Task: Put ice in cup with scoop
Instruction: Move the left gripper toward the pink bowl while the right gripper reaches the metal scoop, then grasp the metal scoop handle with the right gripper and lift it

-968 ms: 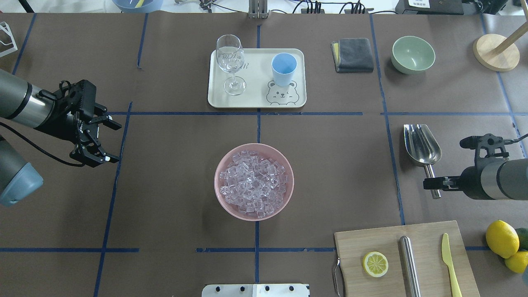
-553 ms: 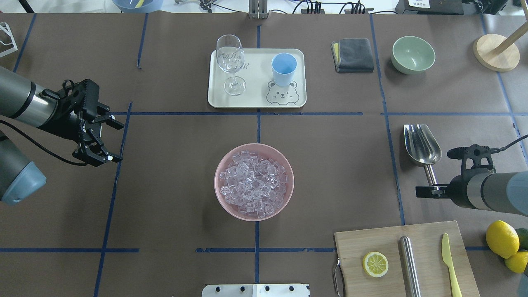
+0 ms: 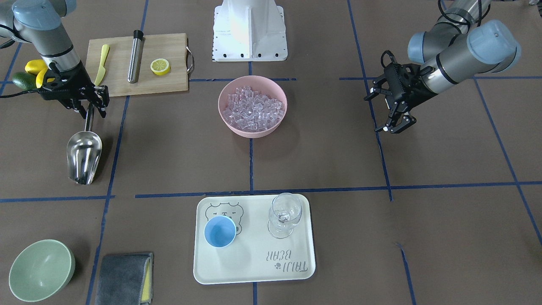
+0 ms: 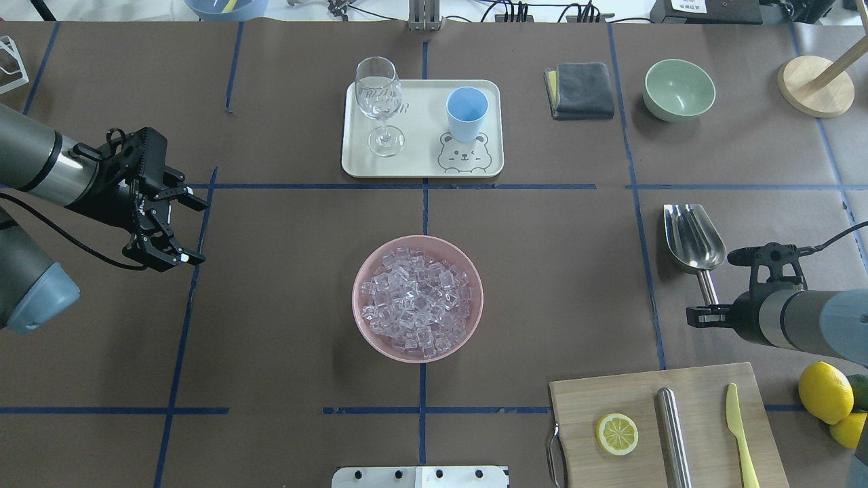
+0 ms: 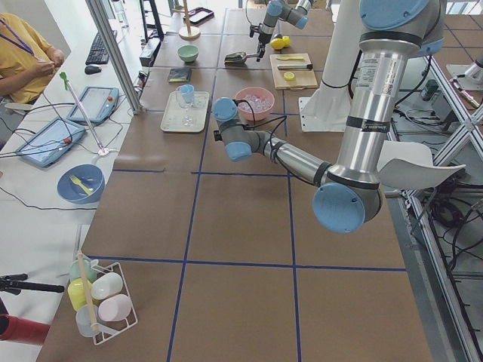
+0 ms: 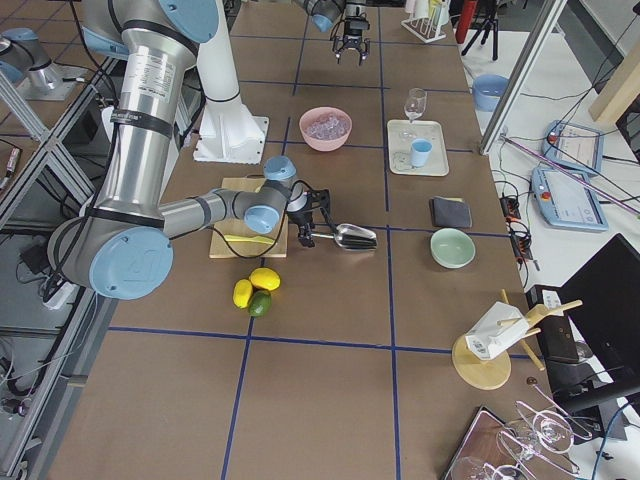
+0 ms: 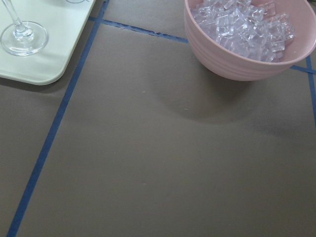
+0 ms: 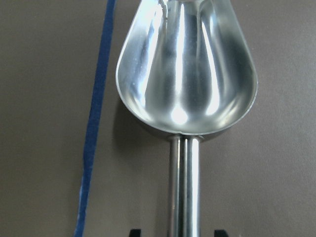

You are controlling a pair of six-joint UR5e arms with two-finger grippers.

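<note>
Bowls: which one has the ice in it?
The pink bowl in the middle holds the ice; the green bowl is empty.

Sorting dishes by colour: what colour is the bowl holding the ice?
The bowl is pink, clearest in the exterior front-facing view.

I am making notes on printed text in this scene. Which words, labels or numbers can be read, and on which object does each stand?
"TAJI BEAR": printed on the cream tray, near the wine glass; it reads upside down in the front-facing view.
White label on the black box at the table's far edge: too small to read.
Print on the carton in the right side view: too small to read.
</note>
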